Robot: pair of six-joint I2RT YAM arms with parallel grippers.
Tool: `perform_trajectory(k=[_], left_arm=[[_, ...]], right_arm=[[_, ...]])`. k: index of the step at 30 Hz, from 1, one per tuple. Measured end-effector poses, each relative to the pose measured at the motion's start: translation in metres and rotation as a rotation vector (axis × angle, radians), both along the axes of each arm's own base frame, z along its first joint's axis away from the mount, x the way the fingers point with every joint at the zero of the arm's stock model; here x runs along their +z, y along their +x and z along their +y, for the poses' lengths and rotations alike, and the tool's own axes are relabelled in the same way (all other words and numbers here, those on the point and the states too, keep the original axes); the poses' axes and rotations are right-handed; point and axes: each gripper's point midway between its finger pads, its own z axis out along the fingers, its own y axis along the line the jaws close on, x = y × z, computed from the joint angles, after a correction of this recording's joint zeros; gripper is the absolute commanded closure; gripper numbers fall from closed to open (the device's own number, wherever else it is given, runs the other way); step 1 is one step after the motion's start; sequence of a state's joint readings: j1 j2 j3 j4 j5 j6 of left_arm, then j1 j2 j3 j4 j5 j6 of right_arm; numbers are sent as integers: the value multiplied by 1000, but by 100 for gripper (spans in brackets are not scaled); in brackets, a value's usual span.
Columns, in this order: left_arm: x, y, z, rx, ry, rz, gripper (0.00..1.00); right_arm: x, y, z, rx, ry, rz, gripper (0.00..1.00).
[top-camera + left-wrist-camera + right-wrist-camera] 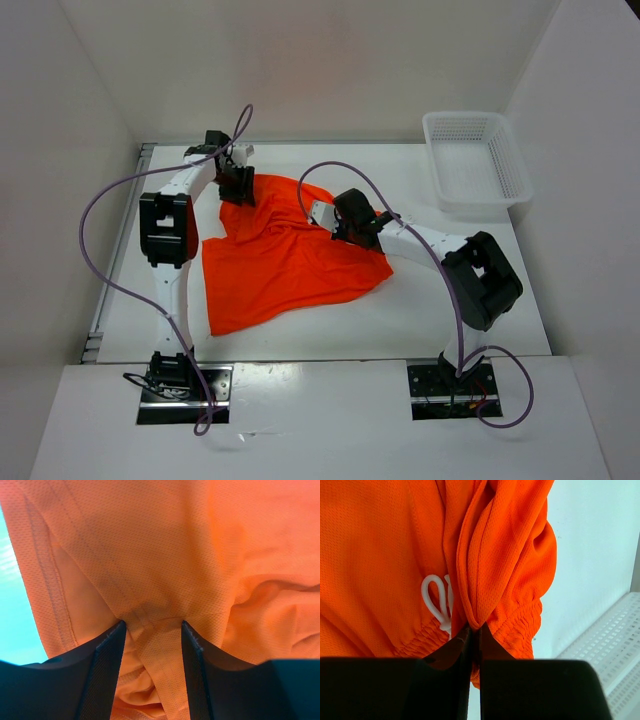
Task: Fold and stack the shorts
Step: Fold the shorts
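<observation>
Right gripper (475, 630): jaws together, clamped on a doubled fold of the shorts (385, 555) just at the elastic waistband (520, 625). The fold stands up out of the fingertips as a vertical ridge. White drawstring (437, 602) loops just left of the pinch, against the orange cloth. Gathered waistband edge runs along both sides of the jaws. Pale table (590, 540) shows to the right, and the white mesh basket (615, 645) is at lower right, apart from the cloth.

Left gripper (152, 630): jaws apart, black fingers (107, 660) down on the orange fabric, with a seamed strip of cloth running between them. Creases fan out from both tips. Cannot tell whether the cloth is actually nipped; the gap between the jaws is plainly visible. A stitched hem runs down the left side of this view, with a sliver of table (10, 605) beyond it.

Overhead: the shorts (285, 265) lie on the table (450, 290) in the middle-left, between the two arms, mostly spread flat with wrinkles. Left gripper (237, 185) sits at the far left corner of the fabric. Right gripper (325, 213) is at the far right part, reaching in from the right, with cloth bunched around it. Near edge of the shorts runs diagonally toward the left arm's base. The basket (475, 160) is at the far right corner of the table, well apart from the shorts. Purple cables (95, 260) loop off both arms.
</observation>
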State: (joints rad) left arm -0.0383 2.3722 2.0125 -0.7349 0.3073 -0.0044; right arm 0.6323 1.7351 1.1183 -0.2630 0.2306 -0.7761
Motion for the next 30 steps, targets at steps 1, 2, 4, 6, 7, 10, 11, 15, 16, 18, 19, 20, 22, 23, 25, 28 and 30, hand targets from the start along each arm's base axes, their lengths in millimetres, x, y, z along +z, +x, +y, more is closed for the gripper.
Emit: perform_trajectory(k=[1,2,4,6,7,10,11,15,16,18,19,20,22,23,25,28,30], left_arm=[[0,0,1,4,7,-1,44],[0,1,3,7,16,-2,44],[-2,3,7,19,47,-7,44],[-2,4,9,25,70,-14,44],[-2,5,10,26,76,-16,44],[-2,5,9,25,84,-19,44],[-2,5,8,23,82,-19,46],[-1,7,1,6,39,-30,53],[-1,8,0,4,30,-34,55],[-2,9,-1,4,23,-38,65],[-2,9,-1,2,21,-43,68],[-3,10,-1,1,18,-46,73],[-3,11,-2,0,17,-53,83],[-4,12,-2,2,16,-54,85],[-4,12,-2,0,18,-58,86],[-5,13,-1,1,19,-61,90],[-4,13,-1,4,24,-65,96]], right_arm=[[0,0,0,-1,-1,-1,100],[0,0,0,-1,-1,-1,100],[0,0,0,-1,-1,-1,100],[0,0,0,-2,-2,-1,100],[0,0,0,-1,-2,-1,100],[0,0,0,1,-4,-2,100],[0,0,0,1,-4,-2,100],[0,0,0,1,-4,-2,100],[0,0,0,1,-4,-2,100],[0,0,0,1,-4,-2,100],[0,0,0,1,-4,-2,100],[0,0,0,1,-4,-2,100],[0,0,0,1,-4,-2,100],[0,0,0,1,-4,-2,100],[0,0,0,1,-4,-2,100],[0,0,-1,1,-5,-3,100],[0,0,-1,2,-5,-3,100]])
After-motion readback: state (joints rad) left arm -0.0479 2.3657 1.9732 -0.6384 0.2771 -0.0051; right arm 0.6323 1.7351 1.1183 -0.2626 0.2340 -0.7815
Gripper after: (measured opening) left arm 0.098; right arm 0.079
